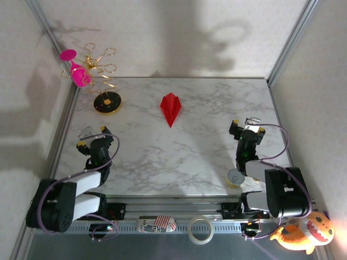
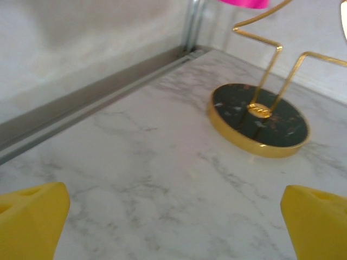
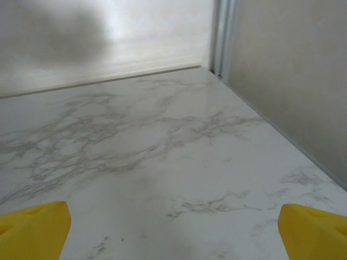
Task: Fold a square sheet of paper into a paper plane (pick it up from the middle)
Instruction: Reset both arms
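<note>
On the back half of the marble table [image 1: 162, 157], roughly midway between its side edges, lies the paper plane [image 1: 171, 108]. It is a small bright red dart lying flat, with a crease down its centre and its long pointed tip aimed at the near edge where the arms are bolted. Nothing touches it, and both arms are well apart from it.

The tabletop is white with grey veining, smooth and faintly glossy. In the right wrist view the veins run across to the back right corner, where a metal post rises between two pale walls. In the left wrist view a grey metal rail runs along the left edge, below the wall.

At the back left corner stands a gold wire glass rack [image 1: 102, 67] on a round dark base with a gold rim [image 2: 259, 118]. A pink wine glass [image 1: 78, 70] hangs tilted from it.

The left gripper [image 1: 93, 132] sits near the left edge, just in front of the rack base. Its yellow fingers [image 2: 32, 216] are spread wide with only bare marble between them. The right gripper [image 1: 245, 125] sits near the right edge, also released. Its yellow fingertips [image 3: 35, 225] are far apart over bare table.

Pale textured walls close in the table on three sides, with soft shadows of the rack on the back wall. In front of the table, along the rail by the arm bases, lie a roll of tape [image 1: 200, 228], a small striped object [image 1: 157, 223] and an orange plush toy [image 1: 303, 233].
</note>
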